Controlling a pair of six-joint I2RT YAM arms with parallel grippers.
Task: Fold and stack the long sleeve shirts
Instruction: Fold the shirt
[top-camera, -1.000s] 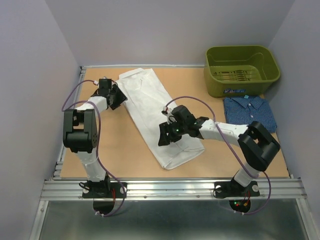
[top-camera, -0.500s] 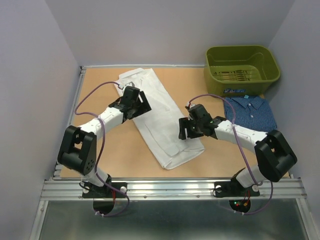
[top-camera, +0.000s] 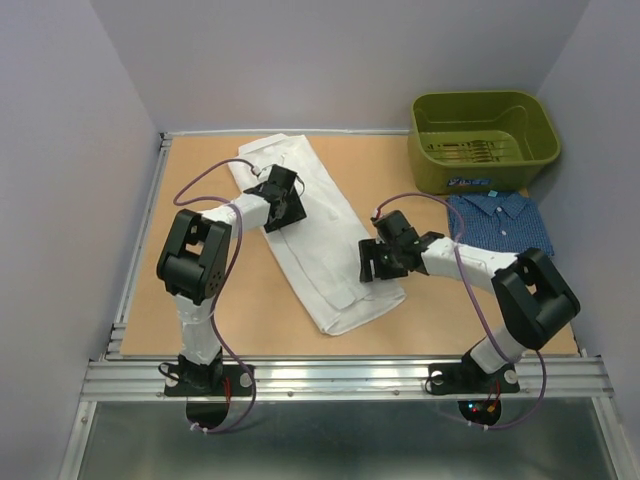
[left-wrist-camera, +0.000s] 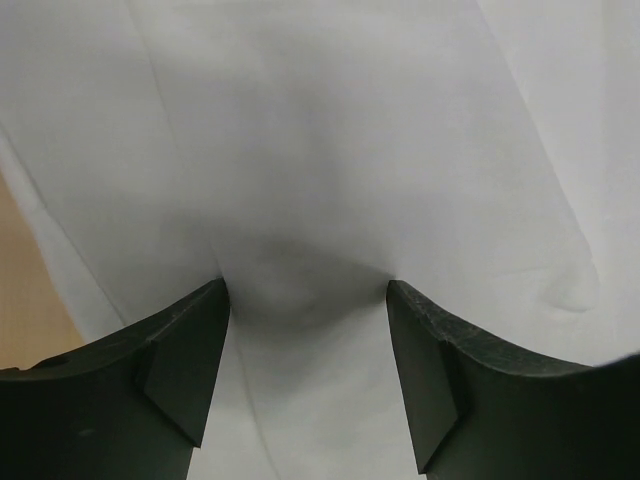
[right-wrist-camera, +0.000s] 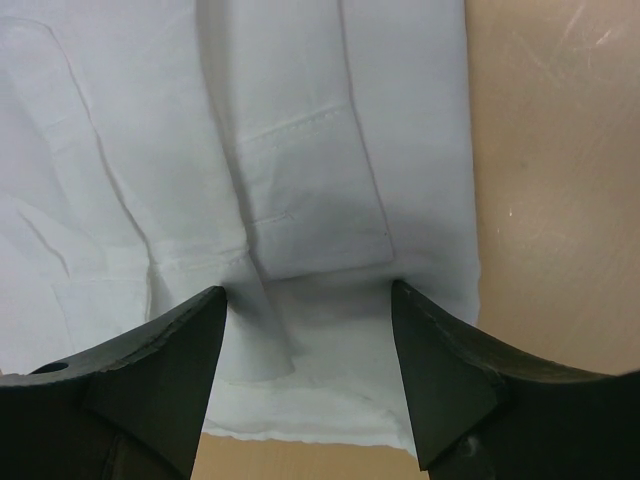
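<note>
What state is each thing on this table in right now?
white shirt: folded into a long strip, lying flat and slantwise.
blue shirt: folded, collar showing, lying flat beside the bin.
green bin: upright, open-topped, no shirt inside.
left end effector: open, over the white shirt's far half.
right end effector: open, over the white shirt near a cuff.

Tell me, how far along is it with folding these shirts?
Done: the blue shirt lies folded on the right, next to the green bin. In hand: the white shirt is a long narrow strip; the left fingers and right fingers hang open over it, gripping nothing. Left: fold it shorter and stack it with the blue one.
</note>
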